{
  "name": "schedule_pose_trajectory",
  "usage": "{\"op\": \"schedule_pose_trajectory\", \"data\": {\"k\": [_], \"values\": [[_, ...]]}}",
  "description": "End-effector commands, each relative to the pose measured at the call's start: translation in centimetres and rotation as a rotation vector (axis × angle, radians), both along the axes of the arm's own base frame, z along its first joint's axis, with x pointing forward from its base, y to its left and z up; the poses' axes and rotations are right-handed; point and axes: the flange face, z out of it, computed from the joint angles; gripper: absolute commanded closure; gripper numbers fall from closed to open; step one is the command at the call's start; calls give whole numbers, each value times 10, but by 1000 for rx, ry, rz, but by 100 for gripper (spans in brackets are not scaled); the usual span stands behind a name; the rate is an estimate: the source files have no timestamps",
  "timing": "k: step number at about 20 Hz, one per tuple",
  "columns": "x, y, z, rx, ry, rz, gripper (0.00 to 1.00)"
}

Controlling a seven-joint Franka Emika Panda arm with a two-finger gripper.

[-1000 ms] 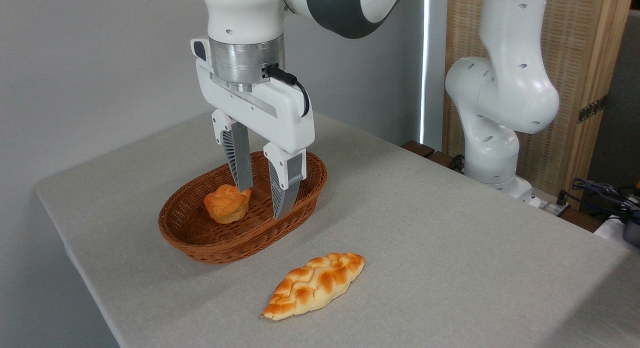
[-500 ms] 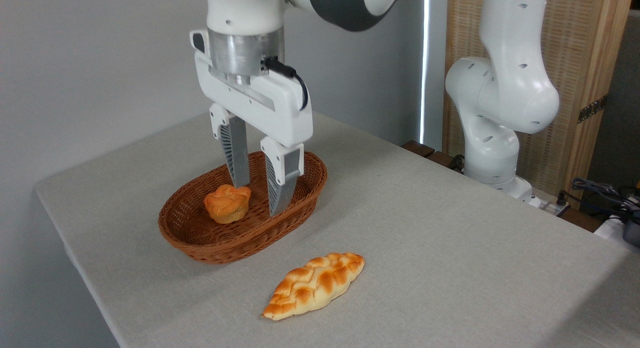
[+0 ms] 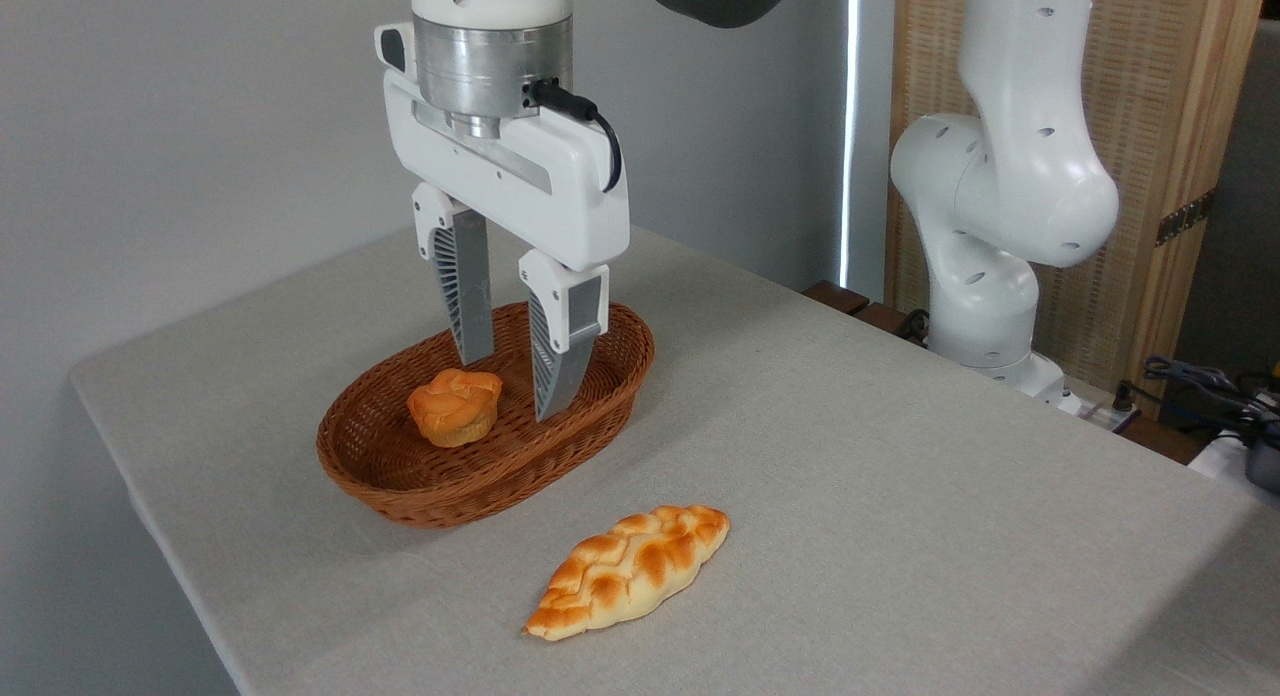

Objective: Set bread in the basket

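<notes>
From my remote station I can read no text, label, brand, number or sign anywhere in this view.

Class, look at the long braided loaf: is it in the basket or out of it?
Out. The braided loaf lies on the table, in front of the basket and apart from it.
</notes>
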Motion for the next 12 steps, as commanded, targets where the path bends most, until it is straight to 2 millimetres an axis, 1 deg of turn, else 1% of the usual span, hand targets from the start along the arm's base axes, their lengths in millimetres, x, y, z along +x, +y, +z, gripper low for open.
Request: {"op": "schedule_pose_trajectory", "data": {"k": [1,6,12], "values": [[2,2,1,5,11,-10,0],[4,1,-5,9,24,-6,1],[2,2,-3,5,26,-15,0]]}}
